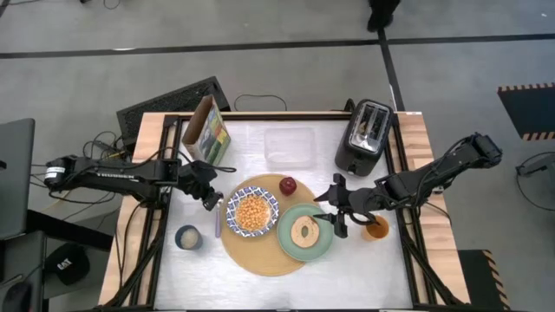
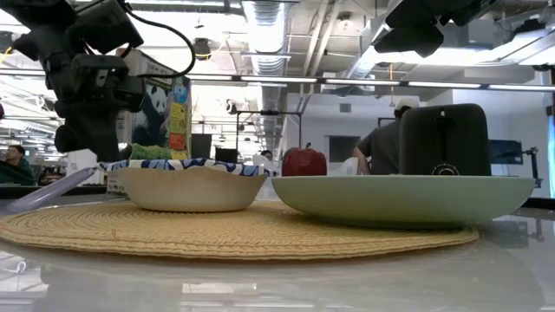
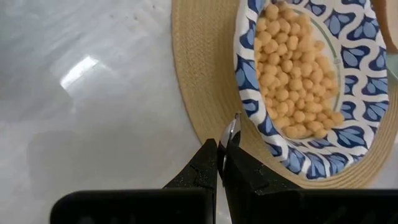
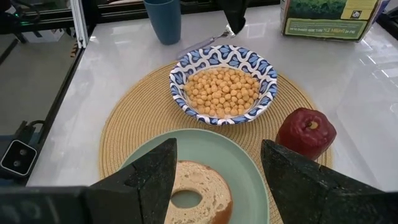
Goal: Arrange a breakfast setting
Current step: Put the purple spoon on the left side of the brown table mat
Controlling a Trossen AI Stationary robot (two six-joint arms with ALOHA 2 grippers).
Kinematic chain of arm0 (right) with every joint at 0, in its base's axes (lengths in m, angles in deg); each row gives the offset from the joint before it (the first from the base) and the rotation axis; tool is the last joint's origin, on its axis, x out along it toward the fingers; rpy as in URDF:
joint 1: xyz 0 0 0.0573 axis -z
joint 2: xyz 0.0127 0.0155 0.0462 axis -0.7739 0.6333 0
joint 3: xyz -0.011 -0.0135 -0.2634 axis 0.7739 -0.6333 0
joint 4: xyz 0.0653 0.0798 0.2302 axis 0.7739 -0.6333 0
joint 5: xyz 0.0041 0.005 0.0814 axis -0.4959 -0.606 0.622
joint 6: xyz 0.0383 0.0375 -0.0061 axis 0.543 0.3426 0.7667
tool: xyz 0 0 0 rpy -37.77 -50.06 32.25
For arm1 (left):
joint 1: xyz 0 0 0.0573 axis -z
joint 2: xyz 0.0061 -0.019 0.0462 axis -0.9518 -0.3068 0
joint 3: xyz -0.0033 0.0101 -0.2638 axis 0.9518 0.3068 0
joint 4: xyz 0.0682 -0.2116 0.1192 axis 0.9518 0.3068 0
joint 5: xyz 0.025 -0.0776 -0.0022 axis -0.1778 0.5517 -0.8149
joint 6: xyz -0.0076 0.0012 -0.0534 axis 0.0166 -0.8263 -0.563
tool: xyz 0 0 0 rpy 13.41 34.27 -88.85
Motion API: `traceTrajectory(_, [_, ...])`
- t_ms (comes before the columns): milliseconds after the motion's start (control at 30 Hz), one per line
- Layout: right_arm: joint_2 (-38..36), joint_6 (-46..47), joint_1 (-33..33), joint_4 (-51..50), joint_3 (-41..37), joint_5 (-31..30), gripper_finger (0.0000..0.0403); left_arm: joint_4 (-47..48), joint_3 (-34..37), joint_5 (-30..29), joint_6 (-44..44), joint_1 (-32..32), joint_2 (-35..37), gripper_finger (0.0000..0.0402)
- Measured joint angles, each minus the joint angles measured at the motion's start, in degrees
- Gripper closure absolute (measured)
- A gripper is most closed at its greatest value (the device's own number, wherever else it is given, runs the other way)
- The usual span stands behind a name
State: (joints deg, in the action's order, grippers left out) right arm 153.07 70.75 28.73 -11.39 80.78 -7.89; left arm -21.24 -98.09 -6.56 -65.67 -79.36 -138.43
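Tan mat [image 1: 260,253], high view: left gripper [image 1: 211,200] reaches in from the left to the bowl [image 1: 252,211]. Right gripper [image 1: 336,211] w/ fingers apart over the plate [image 1: 304,233].

Left wrist view: fingers [image 3: 209,167] clenched on the spoon [image 3: 231,129], its head pointing to the bowl rim.

Spoon [image 3: 231,132]: mostly hidden by the left gripper [image 3: 222,148].
Cereal box [image 4: 329,17]: top cut off by the edge.
Bagel half [image 4: 194,193]: partly cut off.
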Motion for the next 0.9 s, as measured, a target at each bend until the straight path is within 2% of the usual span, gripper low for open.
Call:
traceTrajectory(500, [0.0, 0.5, 0.0, 0.0, 0.0, 0.0, 0.0143, 0.2, 0.0, -6.8, 1.7, 0.1, 0.0, 0.0396])
traceTrajectory(900, [0.0, 0.5, 0.0, 0.0, 0.0, 0.0, 0.0143, 1.7, 0.0, -10.9, 1.8, 0.1, 0.0, 0.0303])
